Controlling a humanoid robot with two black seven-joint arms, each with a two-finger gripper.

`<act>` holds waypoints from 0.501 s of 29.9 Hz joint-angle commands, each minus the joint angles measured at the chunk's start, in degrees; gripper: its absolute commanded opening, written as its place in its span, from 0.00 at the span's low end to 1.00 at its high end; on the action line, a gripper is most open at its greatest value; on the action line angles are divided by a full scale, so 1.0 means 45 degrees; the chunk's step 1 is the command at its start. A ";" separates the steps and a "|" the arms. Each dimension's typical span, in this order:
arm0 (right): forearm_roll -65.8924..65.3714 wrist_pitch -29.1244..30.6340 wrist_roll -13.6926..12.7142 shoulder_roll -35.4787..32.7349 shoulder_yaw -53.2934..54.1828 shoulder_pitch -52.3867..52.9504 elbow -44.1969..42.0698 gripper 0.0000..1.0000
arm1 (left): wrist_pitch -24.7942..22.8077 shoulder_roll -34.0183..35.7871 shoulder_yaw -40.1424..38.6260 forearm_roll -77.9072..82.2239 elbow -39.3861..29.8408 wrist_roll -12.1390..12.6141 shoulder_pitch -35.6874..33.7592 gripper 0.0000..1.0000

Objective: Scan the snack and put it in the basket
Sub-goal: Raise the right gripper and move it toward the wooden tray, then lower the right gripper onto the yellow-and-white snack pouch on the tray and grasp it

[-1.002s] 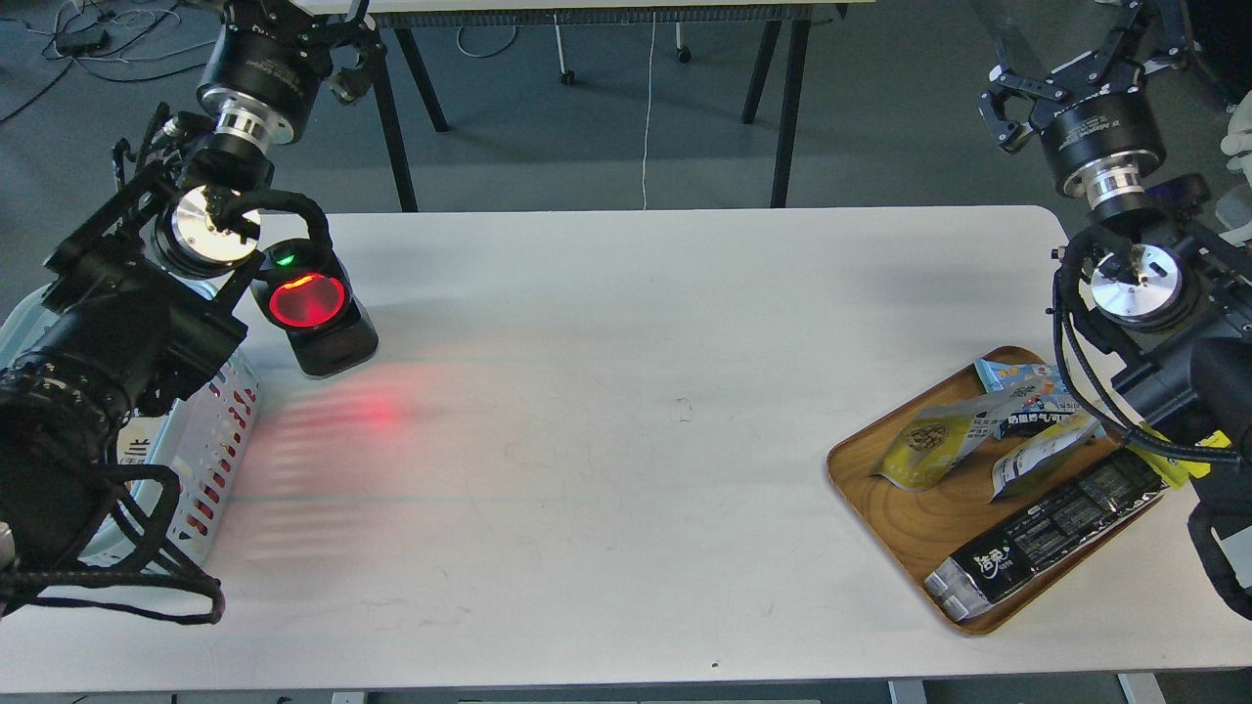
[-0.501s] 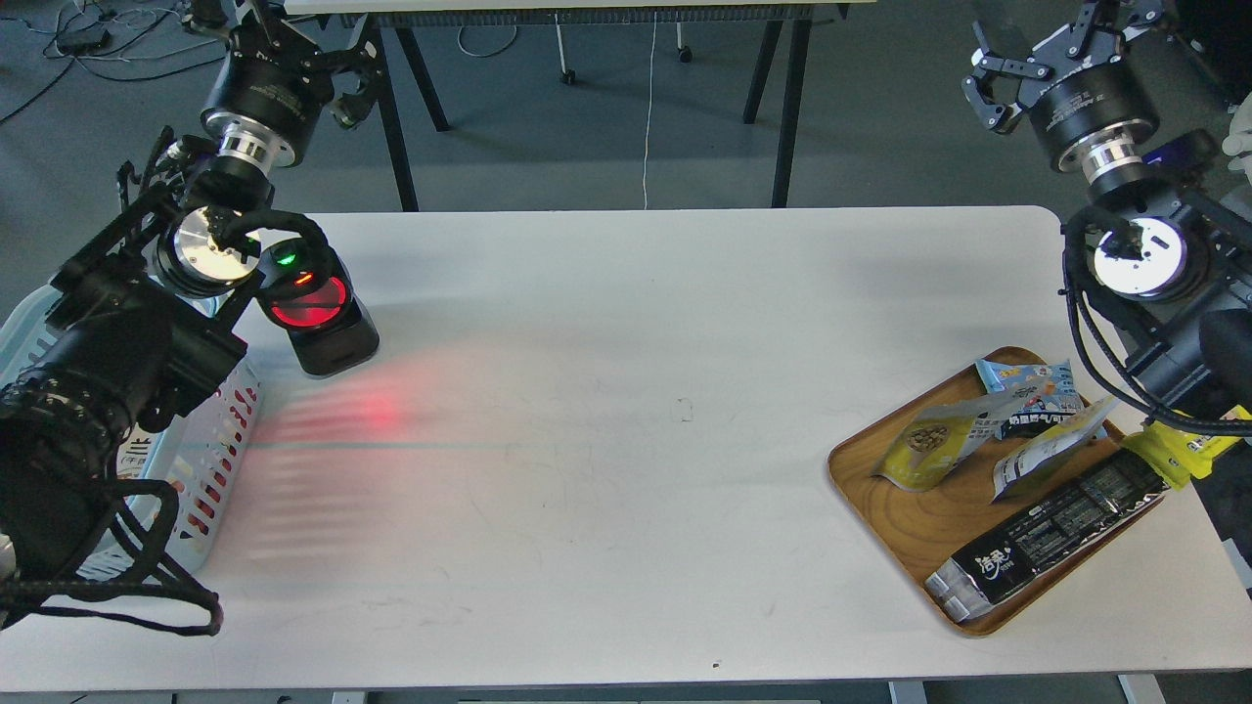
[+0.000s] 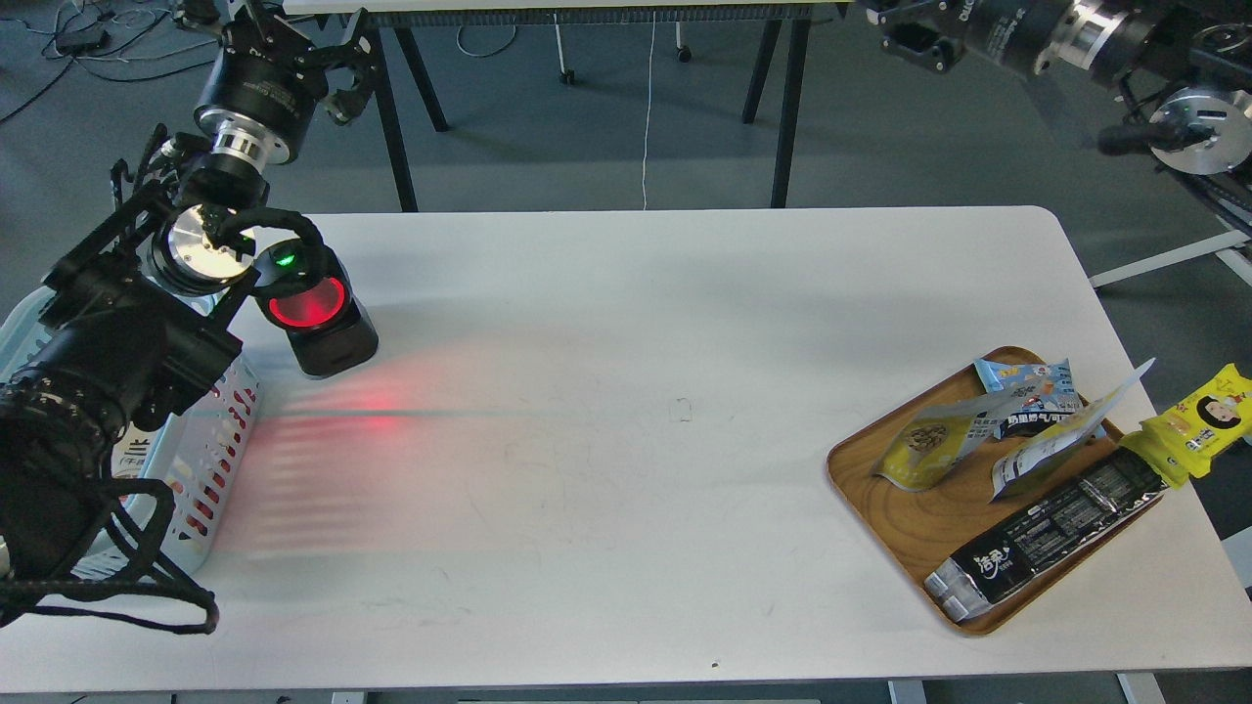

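White bench [image 3: 626, 411] top, mostly bare across the middle. Wooden tray [image 3: 895, 508] down near the right edge, toward the near right corner. On it: yellow snack pouch [image 3: 929, 445] with the round brown-bits picture facing up, lying flat at the tray's left side, not gripped by anything. Just beside it at the far end of the tray, a small light-blue packet [image 3: 1027, 376], then a white-backed pouch [image 3: 1061, 440] tilted over the tray's right rim, and a long black packet [image 3: 1051, 528] running diagonally along the tray's near-right side, its lower end poking past the rim. Bright yellow packet with a face on it [image 3: 1198, 420] hanging off the right edge of the bench, touching the top end of the black one.

Black barcode scanner [image 3: 318, 318] standing near the far left corner, red window lit, green light on top, red glow smeared across the bench in front of it. Pale blue-white slotted basket [image 3: 210, 440] at the left edge, mostly hidden behind the left arm.

Left tool [image 3: 323, 64] up past the far left corner, over the floor, fingers spread apart, holding nothing. Right tool [image 3: 905, 29] at the top of the view beyond the far right corner, cropped and dark: can't tell if apart or together.
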 commanded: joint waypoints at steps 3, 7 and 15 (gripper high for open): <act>-0.3771 -0.2014 -0.0007 -0.0049 -0.4144 0.3666 0.4300 0.99 | 0.0000 0.0307 0.0013 0.0000 -0.0019 -0.0009 0.0000 1.00; -0.6211 -0.2251 -0.0007 -0.0009 -0.5476 0.5583 0.6196 0.99 | 0.0000 0.0523 -0.0007 0.0000 -0.0019 0.0010 0.0000 1.00; -1.2031 -0.3519 -0.0007 0.0010 -0.7858 0.7598 0.9362 0.98 | 0.0000 0.0581 0.0032 0.0000 -0.0019 0.0010 0.0000 1.00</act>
